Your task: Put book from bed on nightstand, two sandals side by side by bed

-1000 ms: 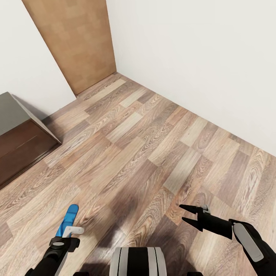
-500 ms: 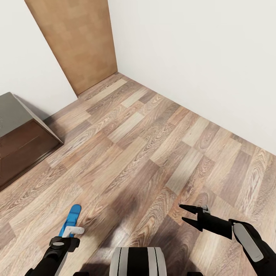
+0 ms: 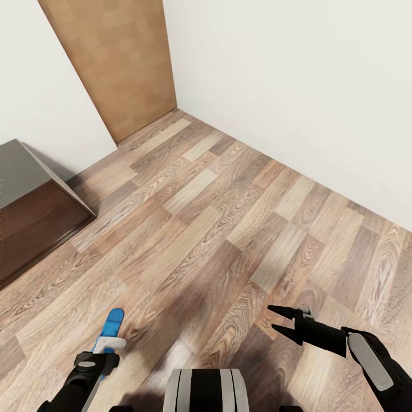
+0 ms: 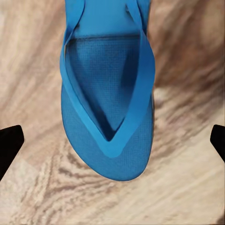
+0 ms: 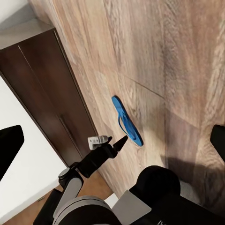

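One bright blue sandal (image 3: 112, 325) lies flat on the wood-plank floor, just ahead of my left gripper (image 3: 106, 345). In the left wrist view the sandal (image 4: 110, 103) lies sole-down with its straps up. My left gripper (image 4: 112, 143) is open above its rounded end, black fingertips (image 4: 10, 145) spread wide to either side and not touching it. My right gripper (image 3: 276, 319) hangs open over bare floor at the right, holding nothing. The right wrist view looks across at the sandal (image 5: 126, 121) and the left gripper (image 5: 108, 146). The book, the bed and the nightstands are out of view.
A long low dark brown cabinet (image 3: 31, 220) stands against the white wall at the left. A light wood door (image 3: 114, 63) is in the far corner. A white wall (image 3: 297, 86) runs along the right. Open plank floor (image 3: 217, 217) lies ahead.
The whole head view has shifted slightly, so the camera moved. The sandal now sits a little closer under the left gripper. Both arms hold the same pose.
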`<state>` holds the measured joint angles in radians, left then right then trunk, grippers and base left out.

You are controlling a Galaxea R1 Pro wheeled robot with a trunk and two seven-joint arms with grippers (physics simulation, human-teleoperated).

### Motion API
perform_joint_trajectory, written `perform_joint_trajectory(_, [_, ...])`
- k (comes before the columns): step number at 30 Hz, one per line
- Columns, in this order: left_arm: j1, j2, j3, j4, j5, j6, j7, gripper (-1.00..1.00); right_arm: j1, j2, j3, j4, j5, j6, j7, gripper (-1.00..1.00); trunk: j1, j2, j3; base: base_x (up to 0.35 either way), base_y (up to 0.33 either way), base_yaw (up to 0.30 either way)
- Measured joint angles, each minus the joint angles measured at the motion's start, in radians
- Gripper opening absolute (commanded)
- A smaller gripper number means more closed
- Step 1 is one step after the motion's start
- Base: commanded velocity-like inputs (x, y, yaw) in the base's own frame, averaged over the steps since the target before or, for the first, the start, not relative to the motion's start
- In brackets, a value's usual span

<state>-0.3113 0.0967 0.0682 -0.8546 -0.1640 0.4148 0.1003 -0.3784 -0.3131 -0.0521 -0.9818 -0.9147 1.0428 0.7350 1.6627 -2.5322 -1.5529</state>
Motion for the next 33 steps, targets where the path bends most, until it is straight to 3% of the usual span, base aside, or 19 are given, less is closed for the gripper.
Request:
perform_joint_trajectory(28, [0.0, 0.0, -0.001, 0.003, -0.001, -0.027, 0.0, 1.0, 0.0, 0.001, 0.0, 0.0, 0.0, 0.0, -0.001, 1.0, 0.0, 0.0, 0.0, 0.027, 0.002, 0.0])
perform_joint_trajectory(33, [0.0, 0.0, -0.001, 0.003, -0.001, -0.027, 0.001, 1.0, 0.0, 0.001, 0.0, 0.0, 0.001, 0.0, 0.0, 1.0, 0.002, -0.001, -0.019, 0.0, 0.0, 0.0])
